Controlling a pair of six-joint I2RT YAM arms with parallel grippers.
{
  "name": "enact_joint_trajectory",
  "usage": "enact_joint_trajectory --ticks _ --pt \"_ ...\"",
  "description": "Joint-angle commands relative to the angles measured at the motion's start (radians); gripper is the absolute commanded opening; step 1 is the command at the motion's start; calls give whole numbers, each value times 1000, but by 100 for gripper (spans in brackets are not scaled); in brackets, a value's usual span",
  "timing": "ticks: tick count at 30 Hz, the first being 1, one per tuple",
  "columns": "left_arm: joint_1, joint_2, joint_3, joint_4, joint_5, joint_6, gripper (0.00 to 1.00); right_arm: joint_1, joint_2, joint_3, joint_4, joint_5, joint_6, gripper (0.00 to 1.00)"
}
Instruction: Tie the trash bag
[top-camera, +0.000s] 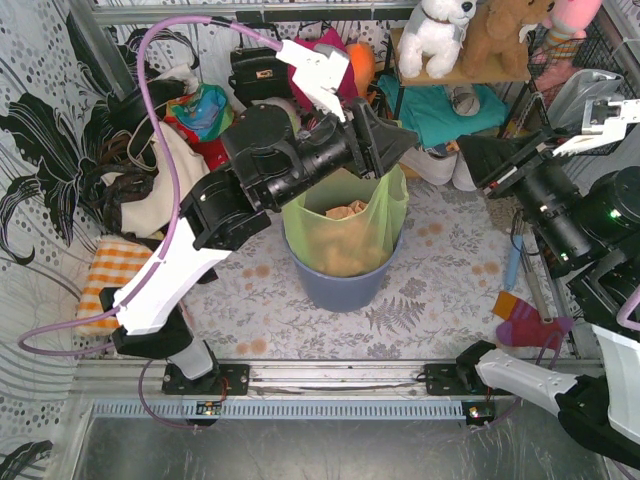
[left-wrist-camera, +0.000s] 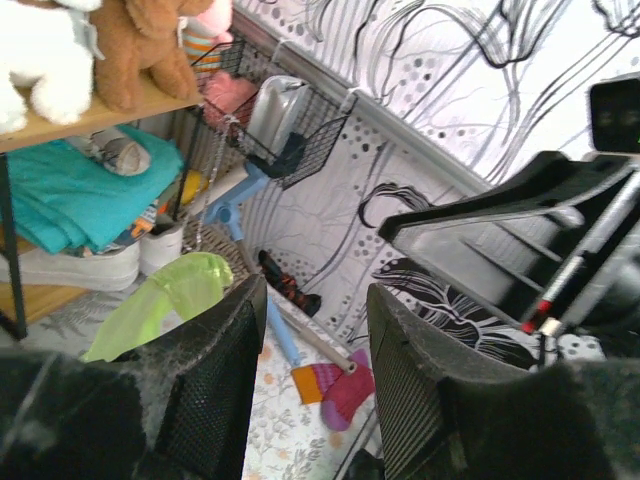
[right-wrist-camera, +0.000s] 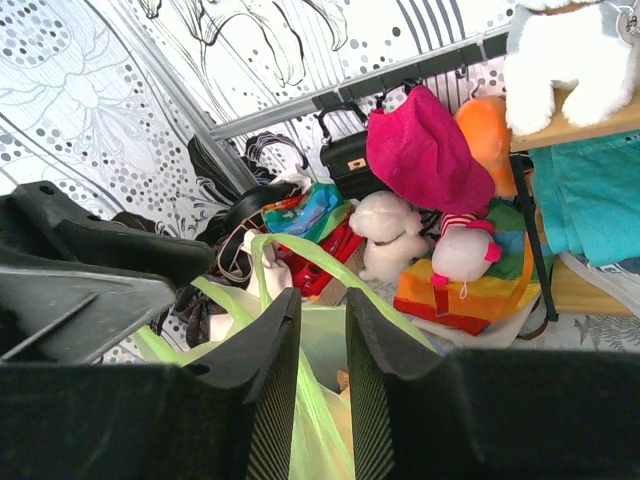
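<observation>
The trash bag (top-camera: 345, 235) is lime-green and translucent, and sits open in a blue-grey round bin (top-camera: 340, 285) at the table's middle. Tan scraps show inside it. My left gripper (top-camera: 395, 135) hangs over the bag's far right rim, open and empty. In the left wrist view its jaws (left-wrist-camera: 315, 295) stand wide apart, with a green handle strip (left-wrist-camera: 165, 300) outside the left finger. My right gripper (top-camera: 470, 150) is to the right of the bag, apart from it. Its jaws (right-wrist-camera: 321, 298) stand a little apart, and the bag (right-wrist-camera: 325, 345) and its handle loops show beyond them.
A pink-orange sock (top-camera: 525, 320) and a blue stick (top-camera: 513, 265) lie at the right. A wooden shelf with plush toys (top-camera: 470, 40) stands at the back right. Bags and cloths (top-camera: 150, 190) and an orange checked cloth (top-camera: 110, 270) crowd the left.
</observation>
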Motion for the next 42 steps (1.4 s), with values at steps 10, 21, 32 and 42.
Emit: enact_joint_trajectory --ticks 10,21,32,42 --pt "-19 42 24 21 -180 106 52 -3 -27 -34 30 48 -8 24" --pt "-18 69 13 3 -208 125 50 -1 -49 -72 47 49 -4 24" --pt "-18 77 -19 -19 -273 148 37 -2 -53 -90 51 48 -4 24" --pt "-19 82 -27 -42 -272 165 0 0 -53 -106 59 43 0 23"
